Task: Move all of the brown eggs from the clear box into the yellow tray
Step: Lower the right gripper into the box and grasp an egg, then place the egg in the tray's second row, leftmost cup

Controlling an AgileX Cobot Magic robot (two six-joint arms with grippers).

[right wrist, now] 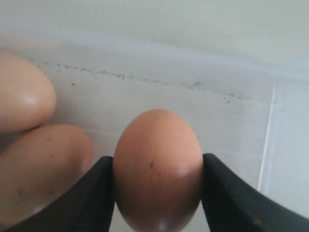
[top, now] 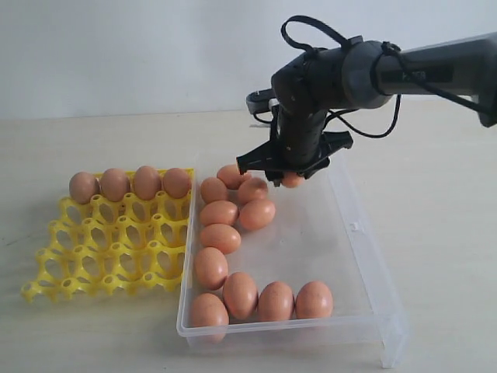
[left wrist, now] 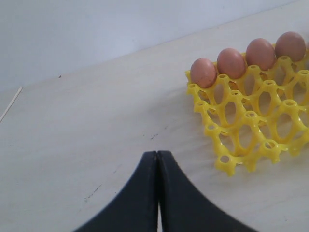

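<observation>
My right gripper [top: 291,176] hangs over the far end of the clear box [top: 353,256], shut on a brown egg [right wrist: 158,169] that also shows as an egg [top: 293,180] under the black hand. Several more brown eggs [top: 220,238] lie in the box along its left side and near end. The yellow tray [top: 109,247] sits left of the box with several eggs [top: 130,184] in its far row. My left gripper [left wrist: 158,155] is shut on nothing above bare table, near the tray [left wrist: 256,130]; it does not appear in the exterior view.
The pale table [top: 443,194] stretches around both containers. A white wall [top: 140,54] stands behind. The right arm [top: 419,74] reaches in from the upper right. Two other eggs [right wrist: 34,145] lie close beside the held one.
</observation>
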